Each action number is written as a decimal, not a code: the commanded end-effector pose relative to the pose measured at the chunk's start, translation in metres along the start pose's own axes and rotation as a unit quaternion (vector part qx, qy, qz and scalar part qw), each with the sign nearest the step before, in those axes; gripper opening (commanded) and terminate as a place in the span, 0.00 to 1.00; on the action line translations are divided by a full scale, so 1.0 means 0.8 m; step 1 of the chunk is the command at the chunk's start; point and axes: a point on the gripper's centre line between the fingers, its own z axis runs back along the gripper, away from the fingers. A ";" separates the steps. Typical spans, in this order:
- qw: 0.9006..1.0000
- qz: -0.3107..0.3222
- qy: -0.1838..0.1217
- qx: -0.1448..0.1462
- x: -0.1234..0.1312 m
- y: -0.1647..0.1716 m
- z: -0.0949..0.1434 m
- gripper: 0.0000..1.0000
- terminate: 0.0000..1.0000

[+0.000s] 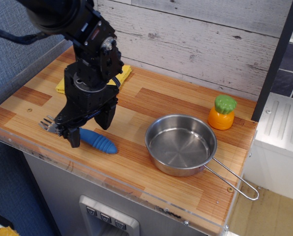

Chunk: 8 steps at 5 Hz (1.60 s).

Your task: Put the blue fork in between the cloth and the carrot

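The blue fork (pixel 98 142) lies on the wooden counter near its front left edge, silver tines (pixel 48 125) pointing left. My gripper (pixel 90 128) is down over the fork's neck and open. One finger (pixel 73 137) stands on the near side of the handle and the other on the far side, not closed on it. The yellow cloth (pixel 123 73) lies at the back left, mostly hidden behind the arm. The carrot (pixel 222 112) stands upright at the back right, near the wall.
A steel pan (pixel 181 145) sits right of centre, its wire handle (pixel 233 179) pointing toward the front right corner. A clear plastic lip (pixel 112 183) runs along the counter's front edge. A wood-plank wall backs the counter.
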 end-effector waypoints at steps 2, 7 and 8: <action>1.000 -0.005 -0.013 0.001 0.003 -0.015 -0.003 0.00 0.00; 0.995 0.065 -0.070 -0.034 0.020 -0.023 0.077 0.00 0.00; 0.993 0.080 -0.079 -0.038 0.023 -0.052 0.094 0.00 0.00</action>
